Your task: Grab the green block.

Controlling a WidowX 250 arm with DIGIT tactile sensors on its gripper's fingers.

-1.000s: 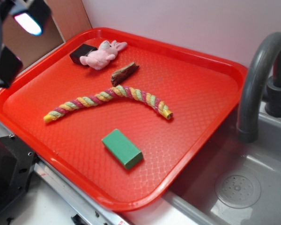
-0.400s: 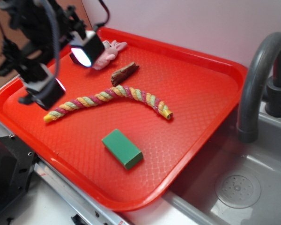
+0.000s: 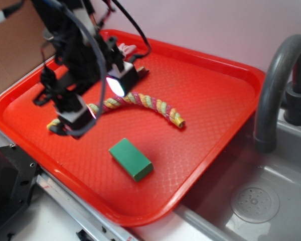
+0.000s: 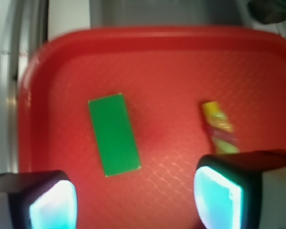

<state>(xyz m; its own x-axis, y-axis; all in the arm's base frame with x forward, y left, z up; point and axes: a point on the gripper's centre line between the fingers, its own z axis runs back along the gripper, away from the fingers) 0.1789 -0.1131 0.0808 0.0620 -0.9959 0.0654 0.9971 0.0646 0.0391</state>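
Exterior view: a red plastic tray with a waffled floor (image 3: 200, 105) sits beside a grey sink basin (image 3: 271, 191) with a dark grey curved faucet (image 3: 276, 75). The small flat green rectangular block (image 3: 131, 159) lies flat on the tray floor, near the tray's front rim and apart from everything else on the tray. Its long axis runs diagonally, top face lighter, side faces darker green.

A braided rope of pink, yellow and green strands (image 3: 150, 103) lies curved across the middle of the tray, beyond the block. One end is partly hidden behind the arm. Part of a pink plush toy (image 3: 126, 48) shows at the tray's far left corner, mostly occluded by the arm.

The black robot gripper with glowing pale fingertip pads (image 3: 101, 100) hangs above the left part of the tray, over the rope and short of the block. Its two fingers stand well apart, with nothing between them.

Wrist view (somewhat blurred): the green block (image 4: 114, 134) sits on bare red floor, up and between the two lit finger pads (image 4: 218, 195) at the lower corners of the frame. It touches neither. The rope end (image 4: 218, 125) lies just above the right pad. Jaws spread wide, empty.
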